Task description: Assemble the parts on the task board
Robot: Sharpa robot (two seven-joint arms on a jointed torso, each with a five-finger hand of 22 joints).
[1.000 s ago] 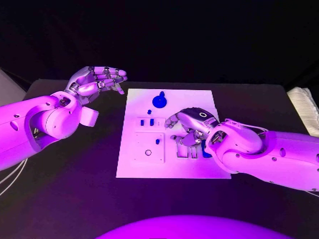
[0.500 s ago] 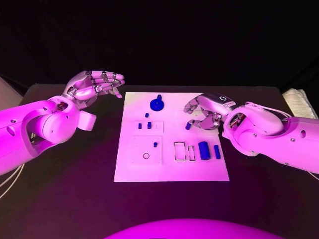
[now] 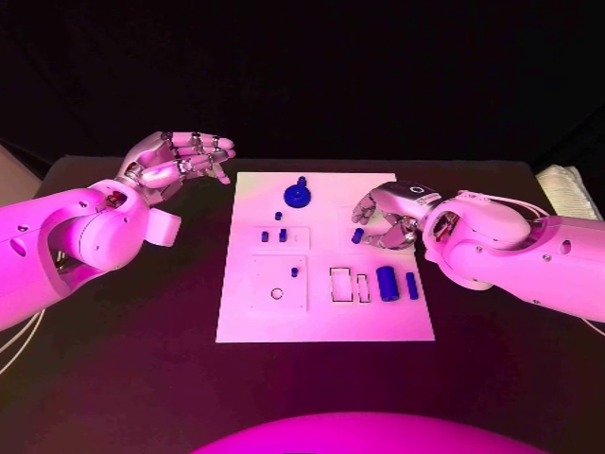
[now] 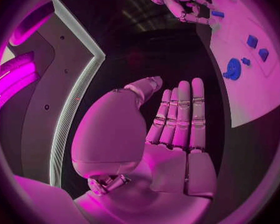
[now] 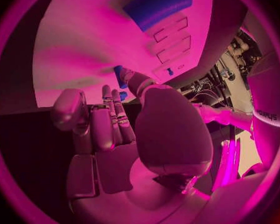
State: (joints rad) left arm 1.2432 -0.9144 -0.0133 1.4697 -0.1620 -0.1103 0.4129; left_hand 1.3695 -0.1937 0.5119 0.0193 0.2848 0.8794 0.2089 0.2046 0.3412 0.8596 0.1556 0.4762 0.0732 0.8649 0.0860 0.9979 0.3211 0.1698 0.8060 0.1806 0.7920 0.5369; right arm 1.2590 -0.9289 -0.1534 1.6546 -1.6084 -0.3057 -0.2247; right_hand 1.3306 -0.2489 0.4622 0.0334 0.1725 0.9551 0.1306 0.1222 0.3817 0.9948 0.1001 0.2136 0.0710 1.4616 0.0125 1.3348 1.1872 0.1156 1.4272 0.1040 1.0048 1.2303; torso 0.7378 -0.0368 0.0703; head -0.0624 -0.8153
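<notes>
The right hand [image 3: 388, 219] hangs over the right part of the task board [image 3: 326, 322], its fingers curled downward around a small blue part [image 3: 357, 235] that shows just under the fingertips. In the right wrist view the fingers [image 5: 114, 115] lie close together with the blue part [image 5: 120, 75] at their tips, but the hand is not yet closed on it, and any contact is hard to make out. The left hand [image 3: 178, 157] is raised off the board's far left corner, palm down and inward, fingers [image 4: 182, 115] pressed side by side and slightly bent, holding nothing.

Against the picture half a second back, the right hand has dropped a little lower and nearer the board's middle, while the blue part has stayed in place. A second back that hand lay over the slots in the near right part of the board. The left hand has barely shifted.

The right forearm [image 3: 521, 253] covers the table beside the board's right edge. The blue part rests on the board.

On the board, a round blue piece [image 3: 299, 196] sits near the far edge, two small blue pegs [image 3: 274, 235] stand in the middle left, a blue cylinder [image 3: 388, 284] and a thin blue bar [image 3: 412, 287] lie beside the empty rectangular slots [image 3: 341, 285]. A white ribbed object [image 3: 571, 188] lies at the table's right edge.
</notes>
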